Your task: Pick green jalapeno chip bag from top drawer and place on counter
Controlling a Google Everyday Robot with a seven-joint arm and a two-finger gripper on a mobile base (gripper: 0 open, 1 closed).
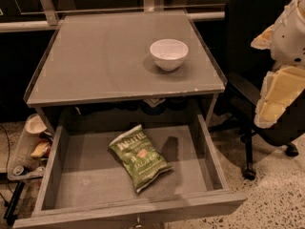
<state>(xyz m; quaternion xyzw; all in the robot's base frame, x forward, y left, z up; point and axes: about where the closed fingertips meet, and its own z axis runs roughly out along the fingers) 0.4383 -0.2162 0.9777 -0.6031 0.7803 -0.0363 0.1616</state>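
The green jalapeno chip bag [138,157] lies flat on the floor of the top drawer [209,163], a little left of its middle, tilted with its lettering up. The drawer is pulled fully open below the counter [100,56]. My gripper [274,104] hangs at the far right of the view, level with the counter's front edge. It is well right of the drawer and above it, away from the bag, and holds nothing that I can see.
A white bowl [168,53] stands on the counter's right front part. A black office chair [252,42] stands right of the unit, behind my arm. A tray of cups and cans [31,147] sits low at the left. A metal rail [28,25] runs behind the counter.
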